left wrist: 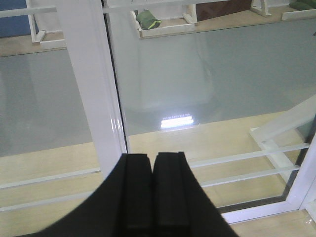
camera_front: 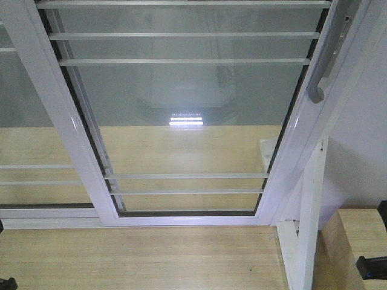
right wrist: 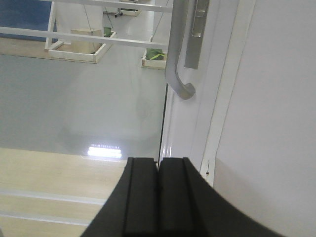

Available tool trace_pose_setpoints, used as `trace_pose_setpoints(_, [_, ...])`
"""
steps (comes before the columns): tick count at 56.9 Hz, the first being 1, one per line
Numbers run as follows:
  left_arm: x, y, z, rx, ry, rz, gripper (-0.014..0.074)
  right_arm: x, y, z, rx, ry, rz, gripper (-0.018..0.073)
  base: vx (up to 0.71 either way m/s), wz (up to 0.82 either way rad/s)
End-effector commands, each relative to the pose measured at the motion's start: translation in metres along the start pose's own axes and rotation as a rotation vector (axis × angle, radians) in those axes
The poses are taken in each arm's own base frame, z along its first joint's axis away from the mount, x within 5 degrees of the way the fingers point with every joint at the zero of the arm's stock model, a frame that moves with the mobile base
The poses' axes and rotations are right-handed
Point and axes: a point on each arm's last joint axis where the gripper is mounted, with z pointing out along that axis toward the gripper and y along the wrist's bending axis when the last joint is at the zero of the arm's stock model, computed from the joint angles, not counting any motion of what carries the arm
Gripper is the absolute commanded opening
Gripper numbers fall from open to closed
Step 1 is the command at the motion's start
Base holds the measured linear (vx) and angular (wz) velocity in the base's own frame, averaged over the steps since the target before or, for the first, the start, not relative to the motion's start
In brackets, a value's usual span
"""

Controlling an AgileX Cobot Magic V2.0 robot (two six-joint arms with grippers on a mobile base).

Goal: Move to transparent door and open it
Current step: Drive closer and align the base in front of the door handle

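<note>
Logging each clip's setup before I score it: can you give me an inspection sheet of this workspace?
Surface: pale wooden floor.
Job's things: tall clear-glass door in glossy white frame, thin white bars; curved grey bar handle on its right stile, untouched.
Clutter: pale wooden box low right; green bundle beyond the glass.
Grippers: left claw shut, empty; right claw shut, empty, apart from the handle.
Cables: nothing seen.
Surroundings: handle-less barred glass panel at left; white wall at right.
</note>
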Motion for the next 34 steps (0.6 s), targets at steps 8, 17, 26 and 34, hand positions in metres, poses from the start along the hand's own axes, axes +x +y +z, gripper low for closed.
trace_pose_setpoints(8, [-0.0046, 0.0, 0.0019, 0.002, -0.054, -0.009, -0.0003, -0.0058, 0.0, 0.0014, 0.002, -0.055, -0.014, -0.0001, 0.0, 0.0])
trace_pose_setpoints(17, [-0.0046, 0.0, 0.0019, 0.002, -0.054, -0.009, -0.0003, -0.0058, 0.0, 0.0014, 0.002, -0.055, -0.014, -0.0001, 0.0, -0.01])
trace_pose_setpoints(26, [-0.0046, 0.0, 0.0019, 0.002, -0.054, -0.009, -0.0003, -0.0058, 0.0, 0.0014, 0.002, -0.055, -0.015, -0.0001, 0.0, 0.0])
trace_pose_setpoints(34, [-0.0046, 0.0, 0.0019, 0.002, -0.054, -0.009, -0.0003, -0.0058, 0.0, 0.0014, 0.001, -0.055, -0.016, -0.0001, 0.0, 0.0])
